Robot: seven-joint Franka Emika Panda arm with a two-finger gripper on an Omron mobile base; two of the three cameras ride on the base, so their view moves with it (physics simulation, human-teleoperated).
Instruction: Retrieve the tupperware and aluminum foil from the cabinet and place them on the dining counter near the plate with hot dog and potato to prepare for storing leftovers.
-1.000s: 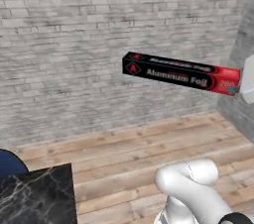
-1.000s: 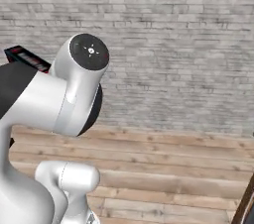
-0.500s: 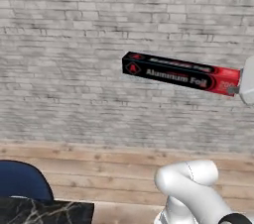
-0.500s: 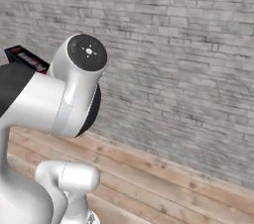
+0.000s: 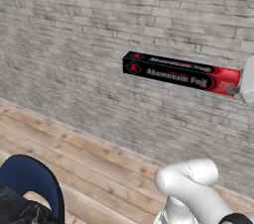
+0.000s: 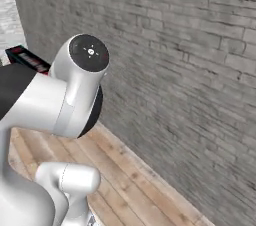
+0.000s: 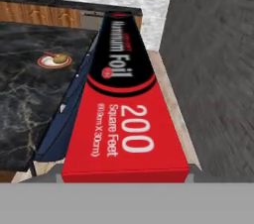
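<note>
Aluminum foil (image 5: 181, 74), one box, claw-held

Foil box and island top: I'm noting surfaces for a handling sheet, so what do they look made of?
Foil box: probably printed card, smooth black and red faces with sharp folded edges. Island top: looks like polished black marble, white veins showing.

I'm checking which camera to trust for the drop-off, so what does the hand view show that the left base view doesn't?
Hand view alone: the small orange-rimmed plate with food on it, and the box's red end printed "200 Square Feet".
Left base view alone: the box held level in the air before the wall.
Both: the black marble dining counter, the plank floor, the long black-and-red aluminum foil box and grey brick wall.
</note>
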